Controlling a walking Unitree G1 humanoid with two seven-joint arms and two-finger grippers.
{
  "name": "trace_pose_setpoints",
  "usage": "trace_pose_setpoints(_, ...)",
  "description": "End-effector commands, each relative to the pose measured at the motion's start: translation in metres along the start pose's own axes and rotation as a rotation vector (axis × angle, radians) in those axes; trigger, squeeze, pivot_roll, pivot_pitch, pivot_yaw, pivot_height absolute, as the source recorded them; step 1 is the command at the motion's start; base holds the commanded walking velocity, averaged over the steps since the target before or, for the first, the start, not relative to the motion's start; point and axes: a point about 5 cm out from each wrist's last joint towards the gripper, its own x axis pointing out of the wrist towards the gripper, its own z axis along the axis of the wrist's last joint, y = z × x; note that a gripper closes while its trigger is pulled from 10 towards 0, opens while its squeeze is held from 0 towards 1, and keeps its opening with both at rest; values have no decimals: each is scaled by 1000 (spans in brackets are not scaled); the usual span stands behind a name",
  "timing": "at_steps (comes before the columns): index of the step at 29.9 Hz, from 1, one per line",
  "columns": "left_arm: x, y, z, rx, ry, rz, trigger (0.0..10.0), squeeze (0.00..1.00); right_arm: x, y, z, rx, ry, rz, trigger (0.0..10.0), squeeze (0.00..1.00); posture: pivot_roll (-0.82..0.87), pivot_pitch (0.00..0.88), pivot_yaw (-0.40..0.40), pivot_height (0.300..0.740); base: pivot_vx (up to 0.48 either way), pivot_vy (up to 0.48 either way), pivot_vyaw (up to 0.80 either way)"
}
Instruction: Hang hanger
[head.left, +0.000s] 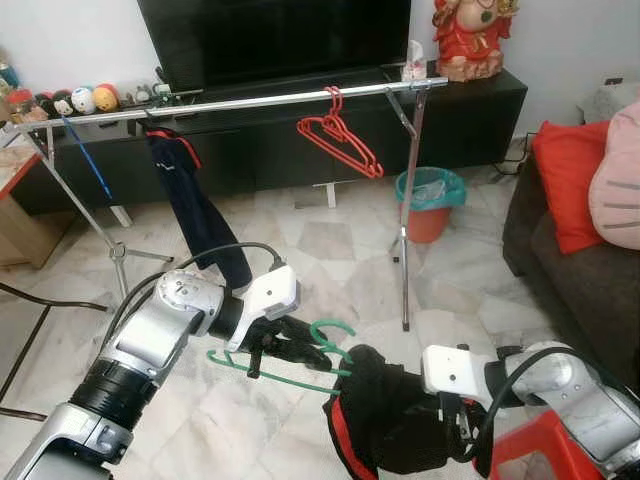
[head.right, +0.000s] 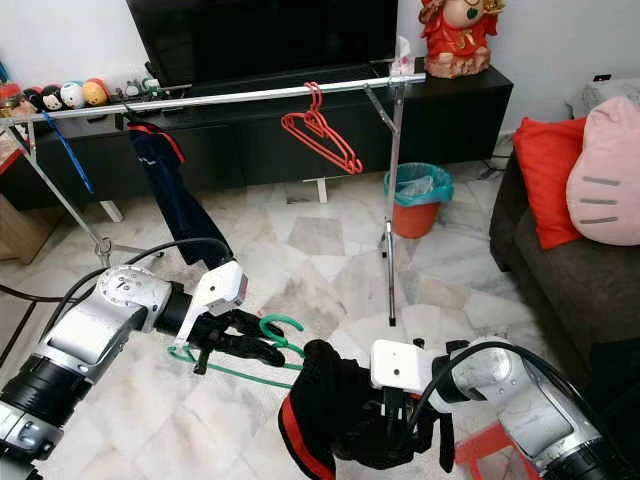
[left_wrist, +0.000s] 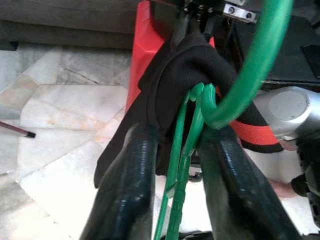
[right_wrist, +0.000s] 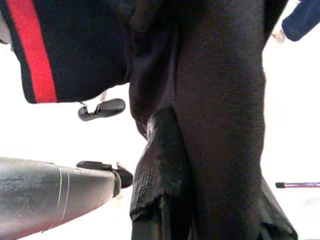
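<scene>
A green hanger (head.left: 290, 372) is low over the floor, with my left gripper (head.left: 305, 352) open around it just below its hook (head.left: 333, 332). In the left wrist view the black fingers (left_wrist: 132, 185) flank the green hanger neck (left_wrist: 187, 150). A black garment with red trim (head.left: 385, 420) hangs partly on the hanger's right end. My right gripper (head.right: 395, 435) is shut on that garment; its finger (right_wrist: 162, 165) presses into the cloth (right_wrist: 220, 100). Beyond stands a silver clothes rail (head.left: 240, 101) with red hangers (head.left: 340, 135) and a dark blue garment (head.left: 195, 205).
A teal-and-orange bin (head.left: 430, 203) stands by the rail's right post. A dark sofa with red cushion (head.left: 568, 180) is at the right, a red stool (head.left: 530, 450) under my right arm. A black TV cabinet (head.left: 300, 130) runs behind the rail.
</scene>
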Motion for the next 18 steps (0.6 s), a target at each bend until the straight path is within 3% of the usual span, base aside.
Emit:
trace_pose_setpoints(1,-13,3,7,36,-6,20,10000,1000,1,0,5,-27,-18,1,0,0,-72,0,123,740,0,0,0)
trace_pose_setpoints(18,-47,-4,-6,15,105,-1,10000,1000,2,0,-20,30,100,-33,0,0,-59,0,132,740,0,0,0)
